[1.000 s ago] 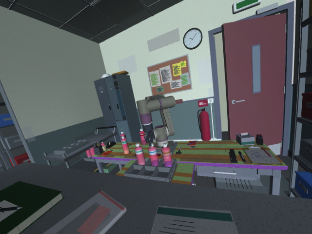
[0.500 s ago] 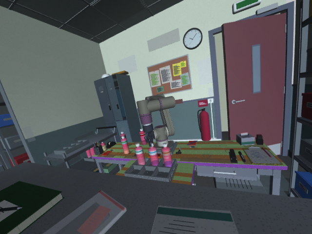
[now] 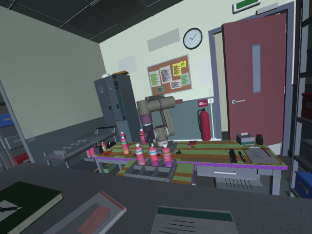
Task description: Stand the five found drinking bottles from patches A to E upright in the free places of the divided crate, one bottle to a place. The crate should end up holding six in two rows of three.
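Three pink bottles stand upright in the far row of the grey divided crate (image 3: pixel 151 171): one on the left (image 3: pixel 139 154), one in the middle (image 3: pixel 153 154) and one on the right (image 3: pixel 166 155). The crate's near row of three places holds nothing. My gripper (image 3: pixel 150 144) reaches down onto the middle bottle's top but is not closed on that bottle. Two more pink bottles stand on the table behind, one (image 3: pixel 124 144) to the left and one (image 3: pixel 143 136) beside my arm.
A pen holder (image 3: pixel 97 149) and small pink items sit at the table's left end. Scissors (image 3: pixel 178 151), a black ruler (image 3: pixel 232 155), a marker (image 3: pixel 241 156) and a clipboard (image 3: pixel 262 155) lie to the right. A metal bench stands off the left end.
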